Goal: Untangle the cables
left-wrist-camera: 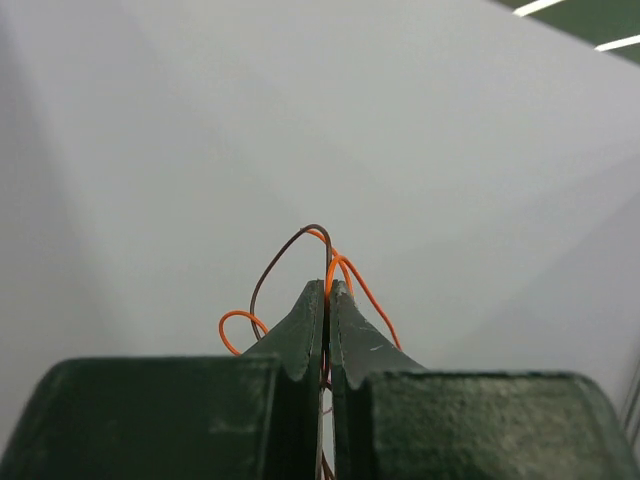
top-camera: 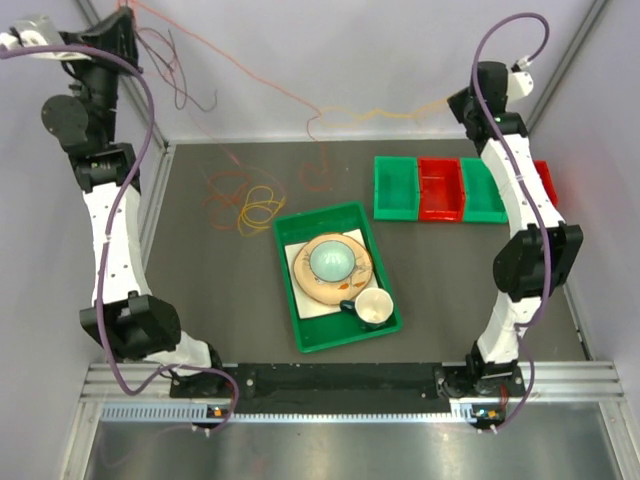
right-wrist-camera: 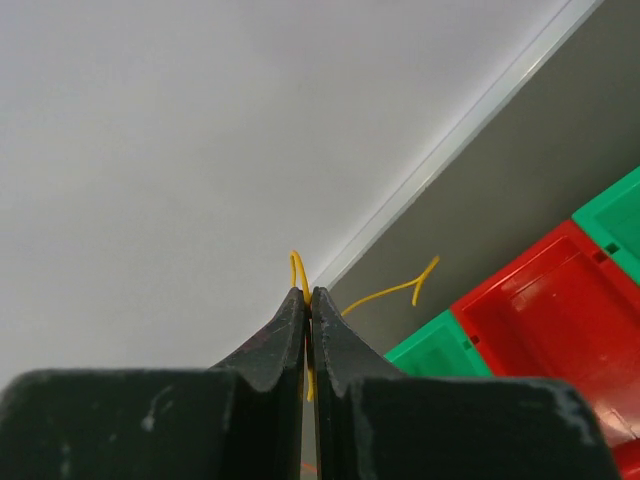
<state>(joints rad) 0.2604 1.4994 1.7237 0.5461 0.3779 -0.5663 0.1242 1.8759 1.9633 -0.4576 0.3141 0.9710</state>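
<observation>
Thin cables run across the back of the cell. My left gripper [left-wrist-camera: 327,285] is raised high at the far left [top-camera: 128,8] and is shut on an orange cable [left-wrist-camera: 362,290] and a brown cable [left-wrist-camera: 270,270]. My right gripper [right-wrist-camera: 307,293] is raised at the far right [top-camera: 455,103] and is shut on a yellow cable [right-wrist-camera: 385,293]. A long strand [top-camera: 260,75] stretches between the two grippers. A tangle of orange and yellow loops [top-camera: 245,200] lies on the dark table at the back left.
A green tray [top-camera: 300,320] in the middle holds a plate, a bowl and a mug. Green and red bins [top-camera: 440,188] stand at the back right, under the right arm; they also show in the right wrist view [right-wrist-camera: 540,320]. White walls close the cell.
</observation>
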